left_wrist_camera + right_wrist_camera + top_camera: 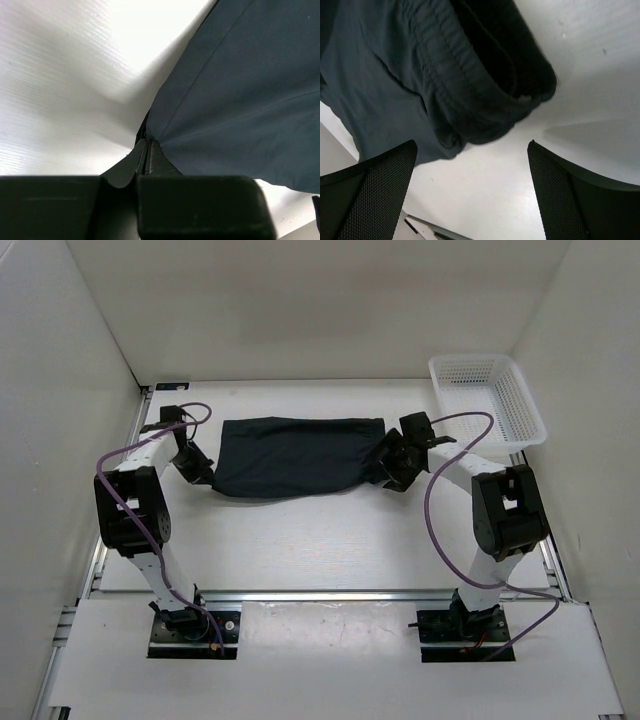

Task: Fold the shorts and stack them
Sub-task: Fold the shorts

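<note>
The dark navy shorts (295,456) lie spread flat across the middle of the white table, wider than the basket. My left gripper (200,472) is at their near left corner and is shut on that corner of the fabric (235,95); the cloth pulls into a point between the closed jaws. My right gripper (395,472) is at the right end of the shorts, open and empty. In the right wrist view its fingers (375,190) stand wide apart over bare table, just short of the gathered waistband (470,85).
A white mesh basket (492,400) stands at the far right corner of the table. White walls enclose the table on three sides. Purple cables loop from both arms.
</note>
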Robot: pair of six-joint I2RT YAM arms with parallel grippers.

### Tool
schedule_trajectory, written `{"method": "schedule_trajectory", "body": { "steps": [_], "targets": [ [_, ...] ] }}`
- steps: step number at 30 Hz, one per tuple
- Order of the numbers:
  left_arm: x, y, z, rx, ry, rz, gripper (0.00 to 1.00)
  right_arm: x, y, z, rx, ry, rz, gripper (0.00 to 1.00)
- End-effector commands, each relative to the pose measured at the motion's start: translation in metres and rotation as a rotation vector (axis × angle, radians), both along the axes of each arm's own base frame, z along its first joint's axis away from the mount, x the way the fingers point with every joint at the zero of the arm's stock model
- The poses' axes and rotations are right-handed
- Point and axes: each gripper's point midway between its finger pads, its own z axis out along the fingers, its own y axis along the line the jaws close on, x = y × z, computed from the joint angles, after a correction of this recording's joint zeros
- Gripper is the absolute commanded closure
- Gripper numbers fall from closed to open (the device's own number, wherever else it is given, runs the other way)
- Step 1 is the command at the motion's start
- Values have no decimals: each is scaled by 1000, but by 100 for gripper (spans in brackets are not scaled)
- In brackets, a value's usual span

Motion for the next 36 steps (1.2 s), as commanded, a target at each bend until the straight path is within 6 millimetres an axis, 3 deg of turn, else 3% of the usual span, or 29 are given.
{"method": "schedule_trajectory", "body": {
  "steps": [1, 3, 6, 10, 13, 14, 17, 21, 24, 26, 27, 28, 30, 31, 32, 33, 36],
  "targets": [
    [5, 4, 19, 20, -71, -11, 90, 19, 0, -7, 14, -38, -49, 6],
    [5, 4, 19, 20, -71, -11, 90, 28, -3, -5, 5, -70, -73, 9],
    [4, 8, 15, 22, -61, -11, 90, 25, -10, -29, -45, -22, -93, 19],
    [1, 9, 10, 8, -44, -6, 90, 28, -19, -36, -93, -24, -121, 35],
    [0, 14, 7, -13, -38, 14, 90, 20, -26, -46, -141, 2, -97, 64],
    [0, 14, 4, -14, -29, 14, 90, 23, -30, -45, -163, -3, -110, 81],
    [-1, 18, 4, -11, -30, 14, 90, 16, -35, -48, -196, 14, -90, 100],
    [0, 17, 11, -17, -51, 11, 90, -1, -39, -41, -229, 34, -58, 100],
    [-10, 15, 11, -18, -45, 11, 90, -25, -53, -35, -280, 70, -56, 100],
    [-17, 13, 15, -16, -52, 11, 90, -56, -62, -45, -316, 128, -32, 100],
    [-27, 12, 9, -17, -31, 3, 90, -63, -64, -38, -310, 112, -35, 100],
    [-33, 11, 7, -19, -23, 3, 90, -87, -74, -51, -336, 162, -31, 100],
    [-48, 9, 2, -19, -6, -7, 90, -107, -80, -48, -337, 162, -31, 100],
    [-54, 8, 1, -20, 0, -7, 90, -128, -84, -58, -350, 194, -16, 100],
    [-59, 7, 0, -21, 4, -7, 90, -132, -86, -52, -341, 169, -19, 100],
    [-67, 5, -1, -21, 6, -7, 90, -146, -88, -53, -349, 187, -7, 97],
    [-72, 2, 8, -15, -25, -16, 90, -171, -95, -48, -360, 176, 8, 60]
  ]
}}
